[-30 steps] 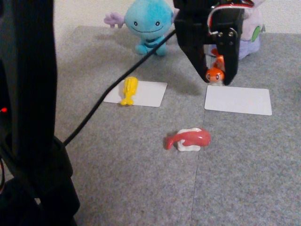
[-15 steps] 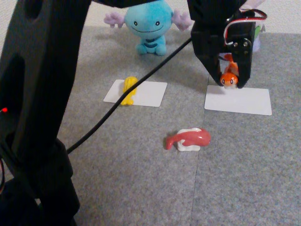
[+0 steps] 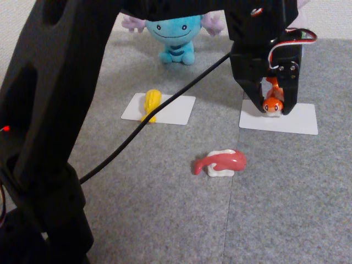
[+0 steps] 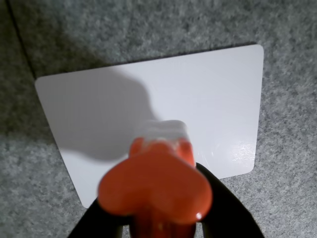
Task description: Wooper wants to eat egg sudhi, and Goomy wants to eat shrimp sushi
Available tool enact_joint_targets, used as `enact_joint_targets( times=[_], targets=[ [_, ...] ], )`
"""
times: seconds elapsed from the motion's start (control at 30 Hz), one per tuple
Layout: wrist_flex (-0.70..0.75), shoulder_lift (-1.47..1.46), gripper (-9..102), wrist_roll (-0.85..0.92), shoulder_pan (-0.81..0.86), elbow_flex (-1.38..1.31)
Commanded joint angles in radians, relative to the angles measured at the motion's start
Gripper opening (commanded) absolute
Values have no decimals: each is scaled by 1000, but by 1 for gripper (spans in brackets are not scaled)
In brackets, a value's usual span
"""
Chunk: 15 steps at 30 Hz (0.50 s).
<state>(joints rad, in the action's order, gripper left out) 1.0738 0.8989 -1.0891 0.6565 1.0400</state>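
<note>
Fixed view. The black arm [image 3: 66, 110] rises from the lower left, arches across the top of the frame and descends at upper right, its wrist pointing the gripper [image 3: 273, 108] straight down. The two dark fingers [image 3: 250, 91] are closed on the shrimp [image 3: 273, 102], which hangs eyes-forward between them, its white base at or just above the middle of the right white card [image 3: 286, 120]; contact with the card cannot be judged. A black cable [image 3: 137, 132] runs from the wrist down toward the arm's base, crossing the left white card [image 3: 173, 109]. The egg [image 3: 150, 104] lies on that card's left end, partly over its edge. Wooper [image 3: 173, 30] sits at the rear, behind the left card. A pink-red sushi [image 3: 220, 163] on white rice lies on the grey carpet [image 3: 165, 220], in front of and between the two cards. Goomy is largely hidden behind the arm.

Wrist view. The camera looks straight down. The shrimp [image 4: 156, 191], blurred and seen tail-on, fills the lower centre, gripped on both sides by dark fingers [image 4: 225, 213]. Beneath it lies the card [image 4: 213, 94], carrying the gripper's shadow, on carpet [image 4: 148, 25].
</note>
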Motion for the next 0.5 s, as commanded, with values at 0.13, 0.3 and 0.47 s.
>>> enact_joint_targets(
  times=[0.13,0.3,0.47],
  targets=[
    [-3,17,8,5,11,-67],
    [-2,15,14,5,26,-67],
    [-2,15,19,5,26,-67]
  ],
)
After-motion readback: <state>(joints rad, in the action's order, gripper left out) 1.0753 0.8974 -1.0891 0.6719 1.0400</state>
